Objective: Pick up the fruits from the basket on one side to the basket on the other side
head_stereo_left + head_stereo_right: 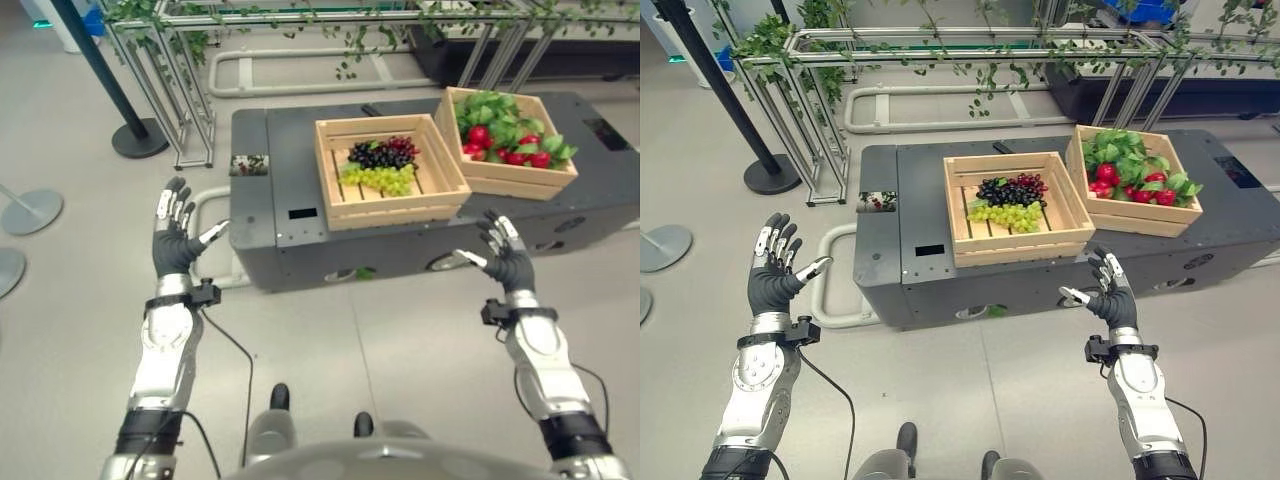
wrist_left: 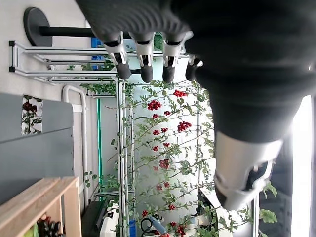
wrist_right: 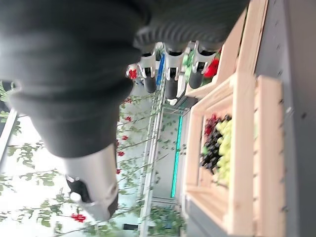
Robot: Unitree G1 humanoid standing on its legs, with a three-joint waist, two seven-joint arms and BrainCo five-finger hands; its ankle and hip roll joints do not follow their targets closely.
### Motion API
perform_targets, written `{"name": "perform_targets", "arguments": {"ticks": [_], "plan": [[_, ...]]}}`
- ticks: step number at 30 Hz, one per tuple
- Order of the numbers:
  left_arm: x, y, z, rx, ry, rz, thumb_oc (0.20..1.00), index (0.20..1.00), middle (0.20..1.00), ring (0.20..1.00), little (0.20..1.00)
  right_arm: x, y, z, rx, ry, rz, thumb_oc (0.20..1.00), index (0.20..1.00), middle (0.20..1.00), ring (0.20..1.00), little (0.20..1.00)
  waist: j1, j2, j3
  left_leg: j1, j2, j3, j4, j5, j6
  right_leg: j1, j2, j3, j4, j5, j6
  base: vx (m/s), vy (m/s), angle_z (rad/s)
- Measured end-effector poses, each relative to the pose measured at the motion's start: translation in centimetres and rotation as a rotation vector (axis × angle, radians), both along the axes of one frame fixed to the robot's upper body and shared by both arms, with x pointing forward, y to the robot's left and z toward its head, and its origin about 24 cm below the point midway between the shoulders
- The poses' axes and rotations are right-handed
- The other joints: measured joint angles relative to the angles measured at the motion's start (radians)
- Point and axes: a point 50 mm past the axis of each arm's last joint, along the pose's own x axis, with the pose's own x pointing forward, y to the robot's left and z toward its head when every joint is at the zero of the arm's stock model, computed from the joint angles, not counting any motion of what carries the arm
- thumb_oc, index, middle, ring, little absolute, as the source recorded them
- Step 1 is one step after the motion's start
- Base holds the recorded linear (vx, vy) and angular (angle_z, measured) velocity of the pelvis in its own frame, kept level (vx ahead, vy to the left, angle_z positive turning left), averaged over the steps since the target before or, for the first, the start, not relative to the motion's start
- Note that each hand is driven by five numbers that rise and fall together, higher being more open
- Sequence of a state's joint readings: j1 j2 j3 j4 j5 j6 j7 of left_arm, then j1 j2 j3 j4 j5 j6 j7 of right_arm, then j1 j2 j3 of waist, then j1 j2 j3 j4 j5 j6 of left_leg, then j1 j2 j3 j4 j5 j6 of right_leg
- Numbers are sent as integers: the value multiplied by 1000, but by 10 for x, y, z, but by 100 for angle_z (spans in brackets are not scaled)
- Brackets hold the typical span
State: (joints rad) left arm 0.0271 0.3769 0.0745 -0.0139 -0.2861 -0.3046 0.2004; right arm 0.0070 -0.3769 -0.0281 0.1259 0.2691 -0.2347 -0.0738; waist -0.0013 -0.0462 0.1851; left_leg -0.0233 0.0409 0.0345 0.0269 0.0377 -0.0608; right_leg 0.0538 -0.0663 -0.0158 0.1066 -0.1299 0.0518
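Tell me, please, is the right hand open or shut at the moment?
Open: the right hand holds nothing, fingers straight and thumb apart, raised short of the grape crate.

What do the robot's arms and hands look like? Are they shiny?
Yes, the arms are shiny silver-grey metal. The left hand and right hand each wear a dark ribbed cover, with silver fingers ending in dark tips. A small black block sits at each wrist.
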Motion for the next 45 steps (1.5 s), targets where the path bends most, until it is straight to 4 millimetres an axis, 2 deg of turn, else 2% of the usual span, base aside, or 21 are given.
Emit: {"name": "perform_targets", "arguments": {"ticks": [5, 26, 30, 31, 32, 33, 35, 36, 37, 38, 39, 40, 41, 42, 43, 44, 45], "plan": [[1, -1, 1, -1, -4, -5, 1000, 1000, 1000, 1000, 1000, 0, 0, 0, 1, 1, -3, 1000, 1000, 1000, 1000, 1000, -14, -1, -1, 24, -6, 21, -27, 5, 10, 14, -6, 11, -19, 8, 7, 28, 58, -13], [-1, -2, -2, -5, 7, -5, 1000, 1000, 1000, 1000, 1000, -10, -2, -11, 2, 45, -12, 1000, 1000, 1000, 1000, 1000, -13, -6, -20, 45, -1, 21, -47, 5, 9, 38, 0, 8, -52, 11, 5, 8, -16, 0], [0, -1, -3, -4, 9, -6, 1000, 1000, 1000, 1000, 1000, -10, -1, -12, 1, 49, -1, 1000, 1000, 1000, 1000, 1000, -9, -17, -21, -3, 16, 14, 31, -17, -10, 12, 21, 6, -21, 3, -11, -6, -195, 2], [1, -1, -3, -2, 15, -5, 1000, 1000, 1000, 1000, 1000, -10, 0, -13, 5, 51, 0, 1000, 1000, 1000, 1000, 1000, -10, -30, -14, -39, 17, 12, 100, -24, -19, 9, 24, 7, -5, -3, -18, -41, -194, 29], [4, 1, -6, 1, 30, -4, 1000, 1000, 1000, 1000, 1000, -9, 0, -14, 10, 55, -1, 1000, 1000, 1000, 1000, 1000, -6, -44, 6, -108, 25, -17, 258, -38, -42, -3, 46, -4, 49, -26, -49, -12, -220, 21], [6, 2, -7, 1, 38, -2, 1000, 1000, 1000, 1000, 1000, -8, 1, -13, 11, 52, -1, 1000, 1000, 1000, 1000, 1000, -2, -58, 23, -148, 21, -28, 353, -31, -48, 3, 55, -4, 58, -42, -68, 14, -64, 7], [3, 1, -18, 1, 87, -6, 1000, 1000, 1000, 1000, 1000, -9, 0, -13, 11, 51, -1, 1000, 1000, 1000, 1000, 1000, 15, -49, 36, -184, 28, -80, 468, -27, -47, 22, 67, -2, 72, -50, -91, 191, 25, -3], [2, 1, -20, -1, 93, -7, 1000, 1000, 1000, 1000, 1000, -10, 0, -14, 11, 55, -5, 1000, 1000, 1000, 1000, 1000, 14, -38, 34, -212, 47, -62, 446, -42, -48, 22, 67, -10, 73, -65, -97, 217, 50, 4], [2, 1, -20, -1, 93, -7, 1000, 1000, 1000, 1000, 1000, -10, 0, -14, 11, 55, -5, 1000, 1000, 1000, 1000, 1000, 14, -38, 34, -212, 47, -62, 446, -42, -48, 22, 67, -10, 73, -65, -97, 221, 99, 17], [5, 0, -17, -1, 78, -9, 1000, 1000, 1000, 1000, 1000, -10, -1, -11, 8, 43, -11, 1000, 1000, 1000, 1000, 1000, 17, -27, 38, -231, 66, -5, 252, -40, -48, -1, 63, -25, 70, -61, -102, 168, 94, 12], [6, -1, -16, -3, 73, -12, 1000, 1000, 1000, 1000, 1000, -9, -2, -10, 7, 37, -14, 1000, 1000, 1000, 1000, 1000, 16, -14, 40, -234, 67, -6, 163, -36, -48, -12, 66, -21, 65, -61, -102, 232, 240, 12], [9, -3, -13, -8, 61, -14, 1000, 1000, 1000, 1000, 1000, -9, -3, -9, -3, 33, -18, 1000, 1000, 1000, 1000, 1000, 13, 5, 51, -227, 64, -23, 13, -30, -45, -30, 72, 0, 60, -42, -85, 95, 172, -10], [8, -3, -13, -10, 59, -7, 1000, 1000, 1000, 1000, 1000, -7, -3, -7, -5, 30, -14, 1000, 1000, 1000, 1000, 1000, 12, 16, 55, -236, 65, -27, 11, -24, -35, -41, 80, 32, 57, -29, -71, 98, 226, -35], [6, -1, -15, -13, 65, 4, 1000, 1000, 1000, 1000, 1000, -5, 0, -6, -2, 24, -8, 1000, 1000, 1000, 1000, 1000, 25, 24, 51, -235, 71, -32, 15, -19, -28, -43, 83, 58, 47, -30, -76, 95, 162, -92], [5, 0, -17, -16, 71, 12, 1000, 1000, 1000, 1000, 1000, -3, 1, -3, -5, 8, 2, 1000, 1000, 1000, 1000, 1000, 46, 34, 49, -226, 76, -18, 36, -12, -20, -42, 81, 96, 22, -27, -67, 150, 240, -87], [6, -1, -15, -11, 65, 13, 1000, 1000, 1000, 1000, 1000, -3, 1, -2, -5, 6, 0, 1000, 1000, 1000, 1000, 1000, 42, 38, 48, -221, 73, -4, 41, -9, -16, -41, 75, 98, 15, -23, -58, 229, 247, -80], [9, -1, -10, 19, 45, 13, 1000, 1000, 1000, 1000, 1000, -2, 2, -1, -3, 2, 4, 1000, 1000, 1000, 1000, 1000, 37, 34, 48, -197, 57, 0, 27, 47, -22, -53, 57, 116, 25, -35, -26, 262, 254, -49]]}}
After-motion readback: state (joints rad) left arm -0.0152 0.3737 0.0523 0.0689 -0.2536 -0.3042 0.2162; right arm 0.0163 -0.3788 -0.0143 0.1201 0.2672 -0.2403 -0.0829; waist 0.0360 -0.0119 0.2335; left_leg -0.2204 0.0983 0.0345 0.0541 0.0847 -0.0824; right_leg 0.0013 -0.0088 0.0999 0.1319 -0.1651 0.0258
